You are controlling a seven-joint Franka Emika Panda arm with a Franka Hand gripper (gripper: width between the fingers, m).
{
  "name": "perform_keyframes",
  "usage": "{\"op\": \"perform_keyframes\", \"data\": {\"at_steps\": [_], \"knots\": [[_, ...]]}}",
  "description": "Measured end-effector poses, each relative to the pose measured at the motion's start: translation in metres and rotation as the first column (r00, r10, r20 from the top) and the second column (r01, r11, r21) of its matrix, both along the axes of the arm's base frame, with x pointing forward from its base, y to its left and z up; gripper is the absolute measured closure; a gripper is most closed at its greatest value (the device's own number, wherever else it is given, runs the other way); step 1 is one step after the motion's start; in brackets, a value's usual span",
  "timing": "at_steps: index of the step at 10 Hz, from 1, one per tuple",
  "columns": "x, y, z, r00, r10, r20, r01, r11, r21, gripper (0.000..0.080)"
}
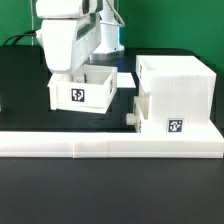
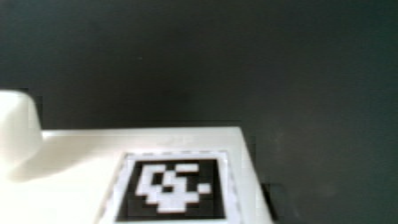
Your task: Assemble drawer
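Your work surface is a dark, matte counter (image 1: 20,95), crossed by a long low white border wall (image 1: 110,143).

In the exterior view you see the white arm (image 1: 70,35) coming down over an open-topped white tray (image 1: 85,88), which it holds up above the counter toward that view's left with a black-and-white tag (image 1: 79,96) on its near face. The pincer there is clenched on the tray.

To that view's right stands the taller drawer housing (image 1: 175,90), also white, with its own tag (image 1: 176,126) low on the front. A second tray (image 1: 140,108) juts out of the housing's side toward the first tray, with a small knob (image 1: 130,117) on its front. The two trays are near each other; they do not touch.

The wrist view gives you what the other cannot: a close look down at a flat white surface (image 2: 107,150) bearing a tag (image 2: 175,186), against the dark counter (image 2: 214,60). A pale rounded shape (image 2: 15,130) at the edge is too blurred to name. No fingers are clearly visible there, though the pincer is clenched.
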State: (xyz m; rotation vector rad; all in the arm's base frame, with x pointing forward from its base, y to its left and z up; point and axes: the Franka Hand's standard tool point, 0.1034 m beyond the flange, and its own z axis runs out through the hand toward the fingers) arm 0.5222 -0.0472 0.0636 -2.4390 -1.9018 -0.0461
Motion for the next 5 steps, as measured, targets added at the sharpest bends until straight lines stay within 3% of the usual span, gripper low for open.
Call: {"op": "perform_keyframes", "data": {"at_steps": [4, 5], "knots": [[-0.0008, -0.0012, -0.0018, 0.999, 0.044, -0.002, -0.044, 0.999, 0.000, 0.0757], [0.0025, -0.0022, -0.0035, 0.980, 0.201, -0.009, -0.201, 0.980, -0.009, 0.0757]]}}
